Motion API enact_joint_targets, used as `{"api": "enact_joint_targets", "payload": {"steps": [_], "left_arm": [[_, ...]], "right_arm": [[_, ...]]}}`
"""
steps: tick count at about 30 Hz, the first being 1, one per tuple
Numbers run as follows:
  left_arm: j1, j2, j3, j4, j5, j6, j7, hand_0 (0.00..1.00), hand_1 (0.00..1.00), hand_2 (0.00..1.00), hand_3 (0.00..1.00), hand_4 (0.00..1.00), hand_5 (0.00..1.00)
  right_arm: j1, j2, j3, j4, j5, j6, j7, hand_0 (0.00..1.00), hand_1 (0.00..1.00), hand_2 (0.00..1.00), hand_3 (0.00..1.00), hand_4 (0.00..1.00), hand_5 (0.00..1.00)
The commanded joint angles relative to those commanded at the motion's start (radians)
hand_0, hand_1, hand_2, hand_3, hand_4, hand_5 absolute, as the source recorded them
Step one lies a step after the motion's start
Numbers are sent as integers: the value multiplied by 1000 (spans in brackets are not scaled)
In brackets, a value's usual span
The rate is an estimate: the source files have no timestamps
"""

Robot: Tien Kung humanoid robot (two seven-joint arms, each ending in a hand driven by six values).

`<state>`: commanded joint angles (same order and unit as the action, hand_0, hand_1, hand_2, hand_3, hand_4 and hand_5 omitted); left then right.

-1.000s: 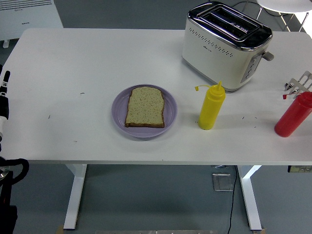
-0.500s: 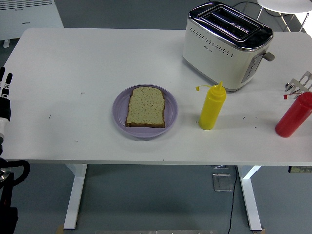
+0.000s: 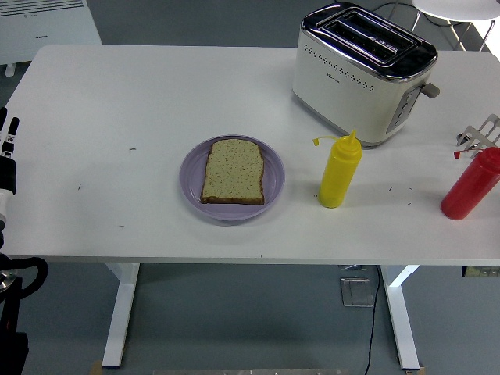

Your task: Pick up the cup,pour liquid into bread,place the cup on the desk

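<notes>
I see the white table (image 3: pixel 156 94) with a purple plate (image 3: pixel 232 180) near the middle of its near half, and a slice of bread (image 3: pixel 233 171) lying flat on it. Just to the right of the plate stands a yellow squeeze bottle (image 3: pixel 339 170), upright, its cap hanging off to the left of the nozzle; I see nothing I would call a cup, so this bottle looks like the thing to pour from. Behind it, towards the far right corner, sits a white toaster (image 3: pixel 362 72). At the table's right edge a red squeeze bottle (image 3: pixel 470 183) stands, with a metal piece (image 3: pixel 478 133) just behind it. My left hand (image 3: pixel 7 156) shows only partly at the left edge, holding nothing; I cannot tell how far its fingers are open.
</notes>
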<state>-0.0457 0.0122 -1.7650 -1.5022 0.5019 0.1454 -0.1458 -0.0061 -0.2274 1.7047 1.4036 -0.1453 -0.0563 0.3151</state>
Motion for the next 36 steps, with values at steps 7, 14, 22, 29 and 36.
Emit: {"api": "enact_joint_targets", "payload": {"steps": [7,14,22,29,36], "left_arm": [[-7,0,-1,-3,-1,0,0,801,771,775,743,460,998],[-11,1,0,-4,-1,-1,-1,801,771,775,742,461,998],[-13,1,-1,-5,-2,0,-1,802,771,776,742,461,998],[-15,1,-3,-7,-2,0,0,802,771,776,743,461,998],[-15,1,-3,-7,-1,0,0,802,771,777,743,462,998]], "right_arm": [[3,4,6,-1,-4,-6,3,785,706,711,701,557,545],[4,4,7,9,-2,-13,13,782,703,704,686,550,543],[6,6,5,11,-2,-19,14,779,700,703,681,542,540],[7,9,4,8,6,-32,21,777,694,697,666,525,529],[7,9,3,8,12,-40,25,773,692,692,661,516,520]]}}
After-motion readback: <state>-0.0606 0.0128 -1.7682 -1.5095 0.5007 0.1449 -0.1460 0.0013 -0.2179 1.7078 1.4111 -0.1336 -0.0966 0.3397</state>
